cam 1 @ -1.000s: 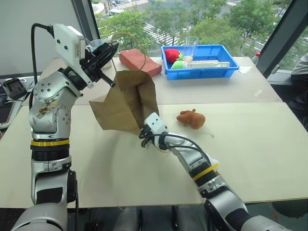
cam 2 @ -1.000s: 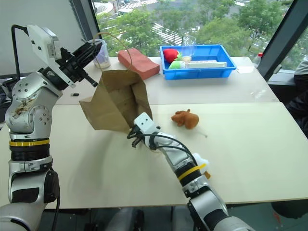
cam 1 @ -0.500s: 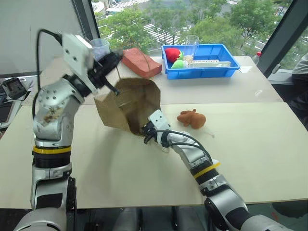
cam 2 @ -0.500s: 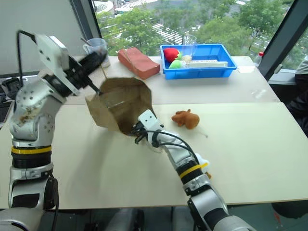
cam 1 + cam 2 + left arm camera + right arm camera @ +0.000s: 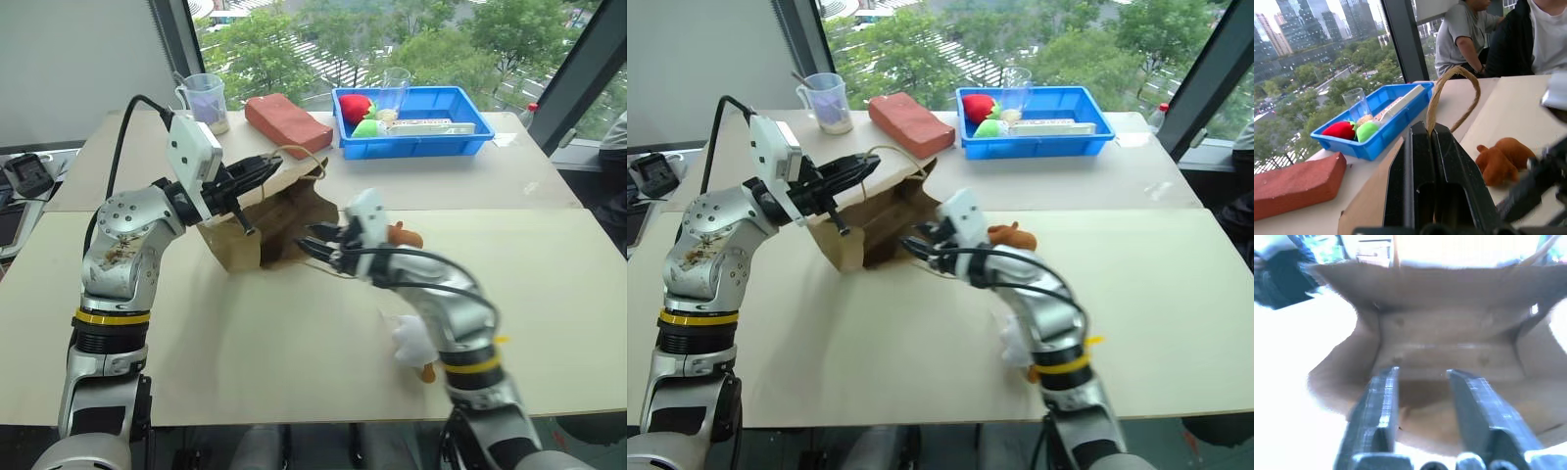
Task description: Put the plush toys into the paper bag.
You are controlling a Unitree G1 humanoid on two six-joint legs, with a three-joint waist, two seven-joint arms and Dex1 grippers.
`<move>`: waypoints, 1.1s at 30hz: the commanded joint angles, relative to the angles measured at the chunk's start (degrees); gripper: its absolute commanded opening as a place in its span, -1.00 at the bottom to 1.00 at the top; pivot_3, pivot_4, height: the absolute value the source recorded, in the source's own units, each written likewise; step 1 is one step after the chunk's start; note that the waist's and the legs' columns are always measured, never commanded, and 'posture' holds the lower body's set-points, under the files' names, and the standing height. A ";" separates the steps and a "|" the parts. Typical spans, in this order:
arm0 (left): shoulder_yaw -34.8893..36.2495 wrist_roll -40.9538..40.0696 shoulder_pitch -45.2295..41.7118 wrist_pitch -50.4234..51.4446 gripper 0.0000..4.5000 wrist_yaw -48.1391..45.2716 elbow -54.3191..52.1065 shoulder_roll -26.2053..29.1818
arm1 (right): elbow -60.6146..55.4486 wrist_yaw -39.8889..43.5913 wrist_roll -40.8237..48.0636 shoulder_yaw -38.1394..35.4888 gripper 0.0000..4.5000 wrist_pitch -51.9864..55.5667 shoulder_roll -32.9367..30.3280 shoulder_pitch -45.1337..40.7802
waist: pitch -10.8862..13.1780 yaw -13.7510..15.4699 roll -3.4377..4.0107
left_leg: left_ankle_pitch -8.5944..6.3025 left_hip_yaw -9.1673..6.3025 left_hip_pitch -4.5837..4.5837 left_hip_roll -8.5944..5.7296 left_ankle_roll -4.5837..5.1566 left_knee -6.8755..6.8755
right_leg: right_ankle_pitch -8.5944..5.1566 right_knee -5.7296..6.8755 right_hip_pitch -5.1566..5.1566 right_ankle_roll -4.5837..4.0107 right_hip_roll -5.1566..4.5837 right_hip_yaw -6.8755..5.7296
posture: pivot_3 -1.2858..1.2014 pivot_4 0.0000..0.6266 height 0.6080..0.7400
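- Nearest the robot, the fluffy white plush toy [image 5: 411, 343] with orange-brown feet lies on the table [image 5: 549, 323], close under the right forearm and well apart from the bag.
- Further in, the right gripper [image 5: 315, 245] points level into the mouth of the paper bag [image 5: 257, 225]; in the right wrist view its two black fingers [image 5: 1382, 401] stand spread with a clear gap and nothing between them, so it is released and empty.
- The bag lies tipped on its side on the table, mouth toward the right arm, its brown inside and flat bottom open to the right wrist camera.
- The left gripper [image 5: 263, 173] is clenched on the bag's tan cord handle [image 5: 1449, 93], whose loop rises from between the shut fingers in the left wrist view; this holds the upper lip of the mouth up.
- The reddish-brown plush toy [image 5: 1501, 159] lies on the table just behind the right wrist, near the bag's mouth but outside it.
- Judgement: neither toy is in the bag yet. The step goes best if the left grip on the handle keeps the mouth wide and steady while the free right gripper takes the near brown toy and carries it deep inside before letting go, so it cannot roll out of the tipped bag.
- Farthest off sit a brick-shaped block [image 5: 286, 119], a blue tray [image 5: 460, 132] and a measuring cup [image 5: 204, 101].
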 commanded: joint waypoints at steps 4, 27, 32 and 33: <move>0.37 -2.28 1.16 -0.96 -1.00 -5.17 -2.23 1.74 | -14.24 9.66 16.22 -14.64 0.95 15.85 -19.45 5.91 | 0.01 0.27 0.00 | -0.04 0.02 -0.04 -0.01 0.07 0.01 | 0.00 -0.09 0.04 0.00 -0.05 -0.04 | 0.03 -0.52 1.00; 1.97 -0.37 -9.90 -4.60 -1.00 -5.19 8.09 2.04 | -12.50 -2.82 18.01 -10.31 0.98 14.25 -17.92 2.97 | 0.03 0.38 -0.04 | -0.08 0.15 -0.04 0.09 0.15 0.06 | 0.01 -0.60 0.13 0.00 0.03 0.03 | 0.03 -0.52 1.00; 2.47 0.93 -16.37 -7.57 -1.00 -4.94 13.37 2.61 | -8.17 -6.82 13.67 -3.77 0.98 10.08 -10.31 -0.25 | 0.02 -0.07 -0.03 | -0.07 0.16 -0.03 0.04 0.14 0.05 | 0.01 -0.57 0.11 0.00 0.05 0.02 | 0.03 -0.52 1.00; 2.33 0.92 -17.23 -7.70 -1.00 -5.55 13.82 2.75 | -6.01 -7.65 11.90 -1.94 0.98 8.02 -8.12 -1.09 | 0.02 -0.10 -0.03 | -0.06 0.15 -0.03 0.02 0.12 0.05 | 0.01 -0.54 0.10 0.00 0.05 0.02 | 0.03 -0.52 1.00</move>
